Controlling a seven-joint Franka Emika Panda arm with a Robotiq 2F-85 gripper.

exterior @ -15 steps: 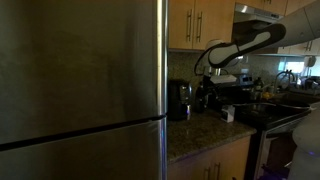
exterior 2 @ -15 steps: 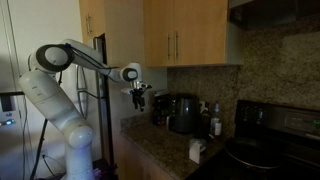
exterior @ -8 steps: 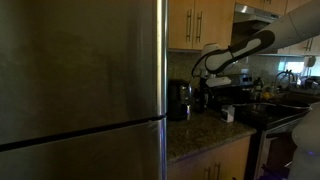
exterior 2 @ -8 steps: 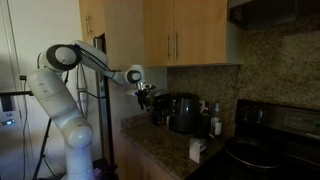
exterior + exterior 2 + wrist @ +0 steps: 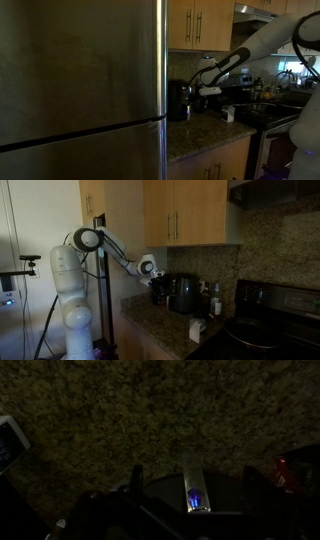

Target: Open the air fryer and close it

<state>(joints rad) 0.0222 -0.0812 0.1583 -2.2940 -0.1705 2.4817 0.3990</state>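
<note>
Granite counter (image 5: pixel 157 326) carries the air fryer (image 5: pixel 183 293), apparently closed.

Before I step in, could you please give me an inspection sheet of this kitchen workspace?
Surface: speckled granite countertop, dimly lit.
Job's things: black air fryer upright near the backsplash; too dark to tell whether it is open.
Clutter: small white box near the counter's front edge; other small items too dark to name.
Grippers: gripper in the air close to the air fryer; jaws open, contact cannot be judged.
Cables: nothing seen on the counter.
Surroundings: steel fridge, wooden cabinets, black stove.
</note>
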